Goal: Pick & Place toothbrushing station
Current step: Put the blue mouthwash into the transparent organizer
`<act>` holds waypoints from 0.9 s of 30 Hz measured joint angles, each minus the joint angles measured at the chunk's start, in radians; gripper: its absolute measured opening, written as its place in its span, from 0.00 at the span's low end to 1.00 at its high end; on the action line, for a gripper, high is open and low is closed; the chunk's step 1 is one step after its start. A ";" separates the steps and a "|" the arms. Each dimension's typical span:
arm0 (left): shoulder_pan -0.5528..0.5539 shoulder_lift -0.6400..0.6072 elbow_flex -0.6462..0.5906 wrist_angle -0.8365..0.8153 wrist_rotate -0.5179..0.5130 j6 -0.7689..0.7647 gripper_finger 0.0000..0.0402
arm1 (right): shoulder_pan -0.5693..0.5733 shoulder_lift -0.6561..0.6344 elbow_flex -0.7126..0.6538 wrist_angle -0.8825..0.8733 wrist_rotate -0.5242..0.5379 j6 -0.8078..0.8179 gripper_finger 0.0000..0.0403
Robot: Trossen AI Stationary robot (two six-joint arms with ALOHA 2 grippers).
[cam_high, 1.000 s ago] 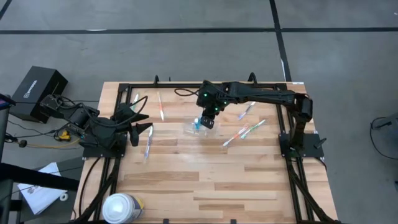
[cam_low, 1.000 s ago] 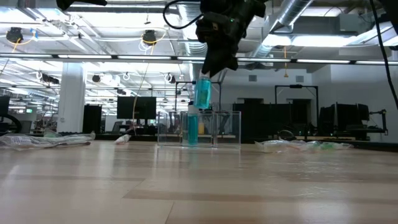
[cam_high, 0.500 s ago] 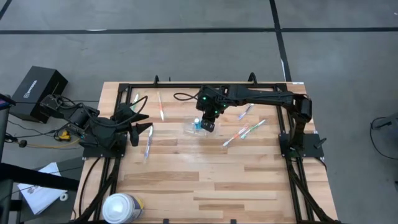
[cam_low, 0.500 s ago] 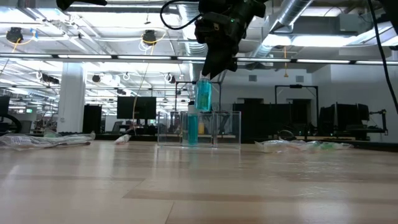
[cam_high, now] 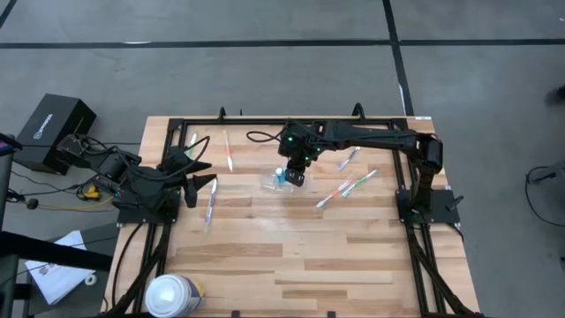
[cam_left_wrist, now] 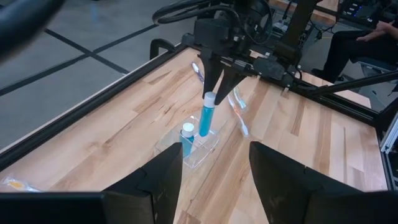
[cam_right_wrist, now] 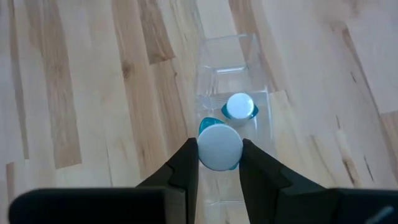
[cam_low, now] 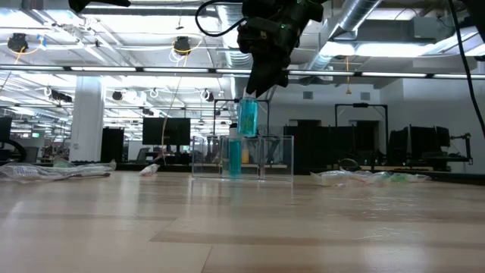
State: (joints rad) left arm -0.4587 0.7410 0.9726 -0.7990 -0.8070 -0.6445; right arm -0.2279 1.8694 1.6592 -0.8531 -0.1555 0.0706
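A clear box-shaped plastic cup stands on the table's middle; it also shows in the high view. One blue tube with a white cap stands upright in it. My right gripper is right above the cup, shut on a second blue white-capped tube. My left gripper is open and empty at the table's left. Slim toothbrushes lie flat on the table, some at the left and some at the right. My right gripper pinches the tube's white-capped top end between its two fingers, which come from above and point down. The tube hangs upright below the fingers. Its lower end is at the cup's rim, beside the standing tube; whether it touches the cup I cannot tell.
A big white canister stands at the near left corner. A black rail frame runs along the table's edges. Another toothbrush lies just near my left gripper. Bare wood lies toward the near edge.
My right gripper has gone down a little with the blue tube, toward the clear cup. The tube stays upright in the hold.
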 joint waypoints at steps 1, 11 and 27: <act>0.000 0.000 0.000 0.000 0.000 0.000 0.45 | -0.003 0.000 0.000 0.004 0.000 0.000 0.20; 0.000 0.000 0.000 0.000 0.000 0.000 0.45 | -0.003 0.000 -0.044 0.058 0.000 0.018 0.20; 0.000 0.000 0.000 0.000 0.000 0.003 0.45 | 0.017 0.001 -0.151 0.148 0.001 0.053 0.20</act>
State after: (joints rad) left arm -0.4587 0.7414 0.9730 -0.7994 -0.8071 -0.6411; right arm -0.2111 1.8706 1.5078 -0.7051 -0.1547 0.1232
